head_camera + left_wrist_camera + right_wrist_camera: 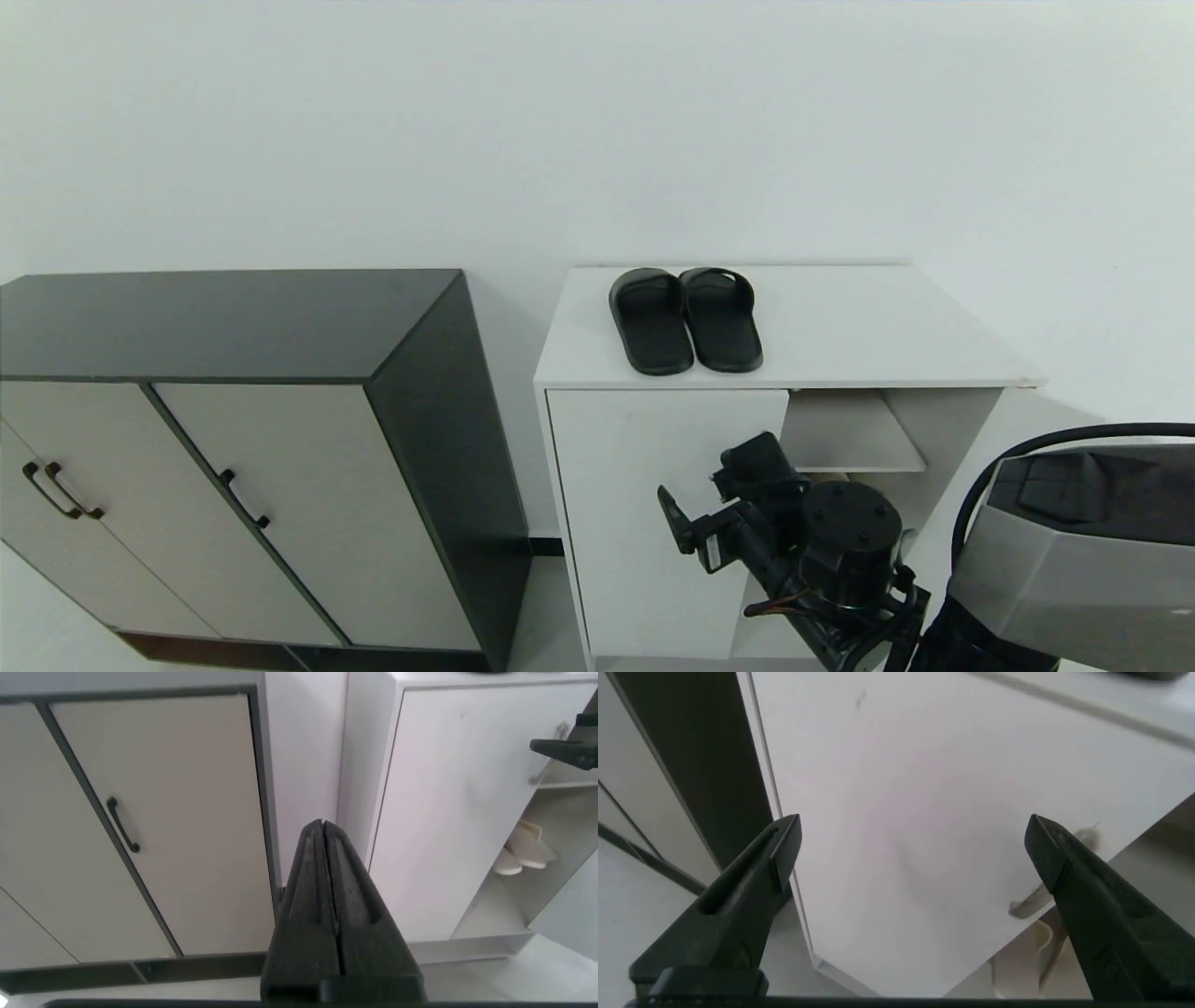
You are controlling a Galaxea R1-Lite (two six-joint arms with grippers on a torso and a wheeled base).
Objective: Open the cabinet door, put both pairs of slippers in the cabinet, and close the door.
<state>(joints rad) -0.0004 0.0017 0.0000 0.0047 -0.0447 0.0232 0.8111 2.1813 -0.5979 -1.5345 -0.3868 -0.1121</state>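
Slippers (686, 322) atop cabinet (859, 336), cupboard (233, 322) beside — door (625, 485) shut

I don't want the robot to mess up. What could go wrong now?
The pair of black slide slippers sits near the front edge of the white cabinet's top; a clumsy grab might push one off. The open right gripper hangs close to the white cabinet door and might bump it.

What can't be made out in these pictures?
- Pale slippers inside the white cabinet: in the head view, almost wholly hidden behind the right arm; in the right wrist view, mostly covered by the door.
- Dark cabinet: in the head view, its left door and base are cut off by the picture's edges.
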